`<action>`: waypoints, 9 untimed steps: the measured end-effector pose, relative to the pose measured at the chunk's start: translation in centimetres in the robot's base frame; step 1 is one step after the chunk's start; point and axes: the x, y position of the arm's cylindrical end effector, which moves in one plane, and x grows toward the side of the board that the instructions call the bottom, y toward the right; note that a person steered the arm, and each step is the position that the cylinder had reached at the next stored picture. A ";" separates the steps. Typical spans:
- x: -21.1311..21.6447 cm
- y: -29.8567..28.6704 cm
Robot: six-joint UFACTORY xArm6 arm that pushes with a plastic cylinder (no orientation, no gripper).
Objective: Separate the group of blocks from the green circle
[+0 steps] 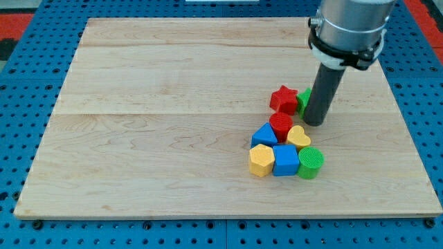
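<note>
The green circle [311, 162] lies at the lower right of a tight cluster, touching a blue cube [285, 160] on its left and a yellow heart [299, 137] above. A yellow hexagon [261, 160], a blue triangular block [264, 135] and a red cylinder [281, 126] complete the cluster. A red star [283, 99] and a green star [303, 101], partly hidden by the rod, sit apart above it. My tip [315, 122] rests just right of the red cylinder, above the yellow heart, against the green star.
The wooden board [173, 104] lies on a blue pegboard table [429, 138]. The arm's grey body [349, 28] hangs over the board's upper right.
</note>
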 end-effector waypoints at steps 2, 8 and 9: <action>-5.9 6.3; 11.6 -16.7; 15.4 -13.7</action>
